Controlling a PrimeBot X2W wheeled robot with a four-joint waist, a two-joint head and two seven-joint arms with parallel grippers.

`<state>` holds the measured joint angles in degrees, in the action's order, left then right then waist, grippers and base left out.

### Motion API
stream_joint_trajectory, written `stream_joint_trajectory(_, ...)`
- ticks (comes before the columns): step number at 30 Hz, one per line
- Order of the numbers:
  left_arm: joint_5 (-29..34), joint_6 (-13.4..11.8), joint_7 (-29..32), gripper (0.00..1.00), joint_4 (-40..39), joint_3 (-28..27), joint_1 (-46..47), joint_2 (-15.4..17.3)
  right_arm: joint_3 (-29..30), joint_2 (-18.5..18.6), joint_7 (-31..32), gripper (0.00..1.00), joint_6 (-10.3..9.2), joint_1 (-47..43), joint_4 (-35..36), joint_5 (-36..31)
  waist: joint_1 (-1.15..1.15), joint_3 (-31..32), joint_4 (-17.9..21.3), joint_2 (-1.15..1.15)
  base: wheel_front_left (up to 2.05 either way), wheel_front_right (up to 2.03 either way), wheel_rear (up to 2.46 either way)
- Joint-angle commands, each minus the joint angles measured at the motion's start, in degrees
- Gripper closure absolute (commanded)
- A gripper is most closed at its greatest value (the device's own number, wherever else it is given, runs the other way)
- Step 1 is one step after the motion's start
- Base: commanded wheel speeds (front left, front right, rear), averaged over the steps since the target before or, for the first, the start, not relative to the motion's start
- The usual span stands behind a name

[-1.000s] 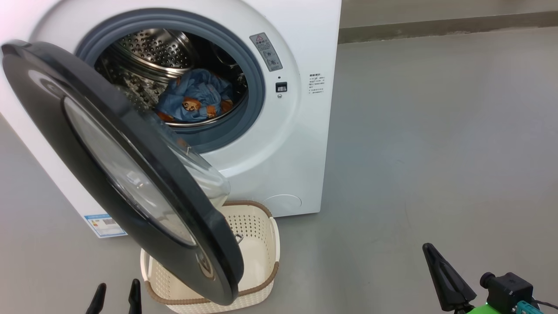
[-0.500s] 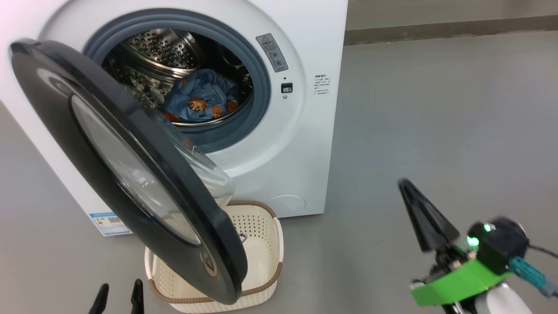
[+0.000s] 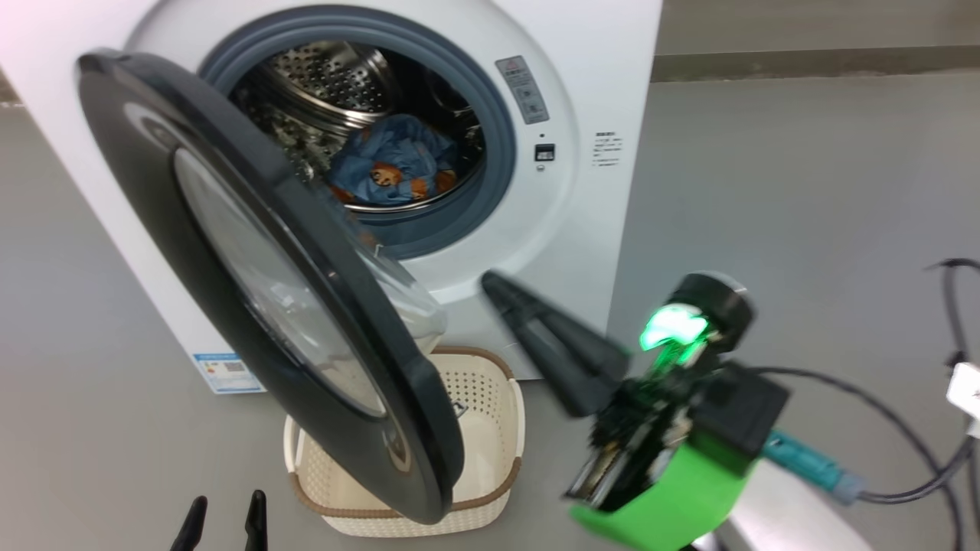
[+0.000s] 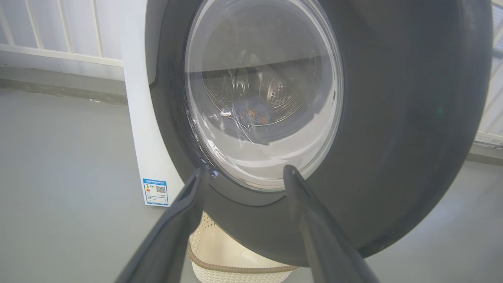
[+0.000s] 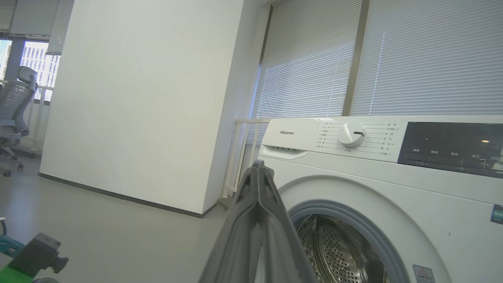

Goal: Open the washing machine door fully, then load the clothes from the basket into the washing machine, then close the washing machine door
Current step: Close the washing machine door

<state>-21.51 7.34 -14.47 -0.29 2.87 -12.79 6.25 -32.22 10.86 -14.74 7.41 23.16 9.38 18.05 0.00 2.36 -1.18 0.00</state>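
The washing machine [image 3: 582, 222] stands with its drum open. The washing machine door [image 3: 260, 275] hangs swung out to the left, its black rim and glass bowl over the basket [image 3: 494, 428]. Light blue clothes [image 3: 394, 164] with orange prints lie in the drum. The part of the basket that shows holds no cloth. My left gripper [image 3: 223, 520] is open and empty at the lower left, just in front of the door [image 4: 393, 118], with the basket [image 4: 220, 259] below it. My right gripper [image 3: 490, 279] is shut and empty, pointing up-left in front of the machine's lower front panel; the right gripper [image 5: 257, 163] faces the machine [image 5: 373, 177].
Grey floor stretches to the right of the machine. Black cables [image 3: 903, 459] trail over it at the far right. A blue label [image 4: 156, 192] marks the machine's lower left corner. A white wall [image 5: 145, 98] and an office chair [image 5: 13, 102] stand beyond the machine.
My right gripper has risen and swung left from the lower right toward the machine's front. The head camera has turned, shifting the whole picture right. The left gripper and door have stayed put.
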Motion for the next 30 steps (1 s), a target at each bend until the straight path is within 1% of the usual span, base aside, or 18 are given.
stream_joint_trajectory(1, -0.12, 0.14, -0.52, 0.00, -1.14, -1.72, 2.89, 0.25, -3.35, -1.53, -0.26, 1.00, 0.08, 2.15, 1.05, 1.18, 0.00, -0.19, -1.45, 0.00, 0.00, 0.00, 0.00)
stream_joint_trajectory(7, -0.12, 0.14, -0.52, 0.00, -1.13, -1.12, 3.28, 0.39, -10.41, -3.54, -0.26, 1.00, 0.08, 2.33, -2.60, 3.34, 0.00, -0.72, -3.47, 0.00, 0.00, 0.00, 0.00)
stream_joint_trajectory(10, -0.16, 0.14, -0.52, 0.00, -1.24, -0.85, 3.43, 0.51, -13.21, -4.22, -0.26, 1.00, 0.08, 1.33, -5.21, 4.58, 0.00, -1.07, -4.19, 0.00, 0.00, 0.00, 0.00)
stream_joint_trajectory(11, -0.16, 0.14, -0.52, 0.00, -1.24, -0.85, 3.43, 0.51, -13.21, -4.22, -0.26, 1.00, 0.08, 1.33, -5.21, 4.58, 0.00, -1.07, -4.19, 0.00, 0.00, 0.00, 0.00)
stream_joint_trajectory(15, -0.18, 0.14, -0.52, 0.00, -1.53, -0.57, 3.69, 0.59, -16.65, -4.71, -0.26, 1.00, 0.08, -0.80, -9.56, 6.35, 0.00, -1.54, -5.01, 0.00, 0.00, 0.00, 0.00)
stream_joint_trajectory(16, -0.18, 0.14, -0.52, 0.00, -1.53, -0.57, 3.69, 0.59, -16.65, -4.71, -0.26, 1.00, 0.08, -0.80, -9.56, 6.35, 0.00, -1.54, -5.01, 0.00, 0.00, 0.00, 0.00)
stream_joint_trajectory(20, -0.14, 0.14, -0.52, 0.00, -1.65, -0.34, 3.87, 0.67, -17.58, -5.17, -0.26, 1.00, 0.08, -2.60, -13.15, 7.77, 0.00, -2.13, -5.24, 0.00, 0.00, 0.00, 0.00)
stream_joint_trajectory(30, -0.03, 0.14, -0.52, 0.00, -1.35, 0.81, 4.53, 0.97, -16.36, -5.93, -0.26, 1.00, 0.08, -3.12, -18.63, 9.15, 0.00, -3.26, -5.29, 0.00, 0.00, 0.00, 0.00)
